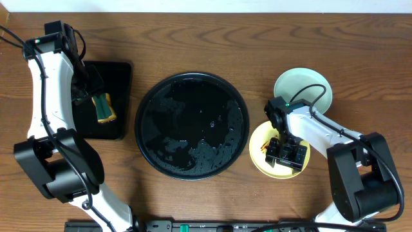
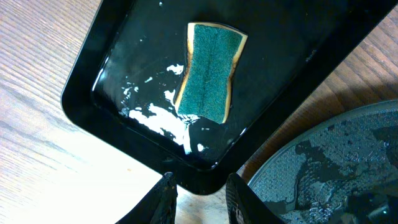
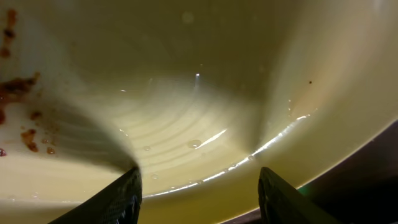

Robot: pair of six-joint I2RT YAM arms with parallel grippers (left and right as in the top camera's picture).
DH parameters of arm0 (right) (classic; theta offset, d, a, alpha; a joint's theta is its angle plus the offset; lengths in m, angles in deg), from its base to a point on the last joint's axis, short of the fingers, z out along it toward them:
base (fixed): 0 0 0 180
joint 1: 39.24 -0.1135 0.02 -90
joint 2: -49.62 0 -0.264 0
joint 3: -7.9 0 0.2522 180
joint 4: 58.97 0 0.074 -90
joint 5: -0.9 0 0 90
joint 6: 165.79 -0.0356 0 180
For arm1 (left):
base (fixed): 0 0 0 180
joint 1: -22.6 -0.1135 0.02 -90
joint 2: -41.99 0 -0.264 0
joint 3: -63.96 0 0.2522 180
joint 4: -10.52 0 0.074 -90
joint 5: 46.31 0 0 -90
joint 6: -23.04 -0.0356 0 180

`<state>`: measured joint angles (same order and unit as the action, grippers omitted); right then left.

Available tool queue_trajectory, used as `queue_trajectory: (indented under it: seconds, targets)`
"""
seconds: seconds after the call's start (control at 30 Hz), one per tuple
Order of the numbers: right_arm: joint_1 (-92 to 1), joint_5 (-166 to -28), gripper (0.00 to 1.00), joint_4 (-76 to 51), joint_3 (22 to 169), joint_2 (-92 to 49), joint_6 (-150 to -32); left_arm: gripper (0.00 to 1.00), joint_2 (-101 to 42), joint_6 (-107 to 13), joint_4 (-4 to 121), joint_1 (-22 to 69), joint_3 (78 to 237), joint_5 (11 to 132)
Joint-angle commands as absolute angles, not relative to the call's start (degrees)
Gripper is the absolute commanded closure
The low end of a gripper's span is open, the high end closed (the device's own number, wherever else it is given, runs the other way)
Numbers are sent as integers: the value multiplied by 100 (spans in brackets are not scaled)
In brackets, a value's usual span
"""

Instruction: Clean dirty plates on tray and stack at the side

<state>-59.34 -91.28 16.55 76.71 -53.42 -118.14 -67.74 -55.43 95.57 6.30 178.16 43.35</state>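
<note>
At the left edge of the wooden desk (image 1: 193, 38), the small rectangular black tray (image 1: 121, 77) holds the green and yellow sponge (image 2: 211, 71), which lies free. The left gripper (image 2: 202, 200) hovers over this tray's rim, released and empty. In the middle, the large round glossy black tray (image 1: 192, 109) is wet and carries no plate, so clearing it looks done. Toward the right edge lie a pale mint-green round plate (image 1: 299, 84) and, near it, a pale yellow round plate (image 1: 257, 147). The right gripper (image 3: 199, 194) is low inside the yellow plate, its fingers spread and clamping nothing. Brown smears (image 3: 18, 87) show on this plate, so I judge that cleaning and stacking are unfinished. I cannot see a third plate. The far strip of the desk gives open room, but the two trays stand close together.
</note>
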Motion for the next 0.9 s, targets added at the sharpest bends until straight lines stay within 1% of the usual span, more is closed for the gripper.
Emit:
queue_trajectory:
  seconds: [0.0, 0.03, 0.07, 0.1, 0.17, 0.2, 0.3, 0.33, 0.47, 0.6, 0.73, 0.87]
  targets:
    - [-5882, -9130, 46, 1308, 7291, -5666, -11934, 71, -6741, -5650, 9561, 628, 17921, 4285]
    - [-5882, -9259, 51, 1212, 7230, -5666, -12021, 71, -6741, -5676, 9559, 628, 17921, 4285]
    - [-5882, -9364, 52, 1089, 7140, -5666, -12124, 68, -6741, -5691, 9559, 628, 17921, 4283]
    - [-5882, -9421, 50, 995, 7057, -5666, -12220, 66, -6741, -5689, 9559, 628, 17921, 4285]
    - [-5882, -9519, 43, 836, 6852, -5666, -12400, 65, -6741, -5691, 9557, 628, 17921, 4285]
    - [-5882, -9510, 43, 788, 6773, -5666, -12454, 65, -6741, -5689, 9554, 628, 17921, 4285]
    - [-5882, -9449, 41, 683, 6646, -5666, -12494, 60, -6741, -5689, 9552, 628, 17921, 4285]
    - [-5875, -9294, 38, 685, 6705, -5642, -12413, 60, -6741, -5689, 9546, 628, 17921, 4287]
    - [-5871, -8999, 35, 807, 7013, -5478, -12271, 60, -6741, -5687, 9535, 628, 17921, 4287]
    - [-5871, -8579, 34, 1225, 7614, -5222, -12126, 60, -6741, -5687, 9537, 628, 17921, 4289]
    - [-5871, -7886, 32, 2191, 8740, -4909, -11936, 59, -6741, -5689, 9537, 628, 17921, 4287]
    - [-5823, -7537, 30, 2838, 9337, -4584, -11919, 60, -6741, -5691, 9535, 628, 17921, 4287]
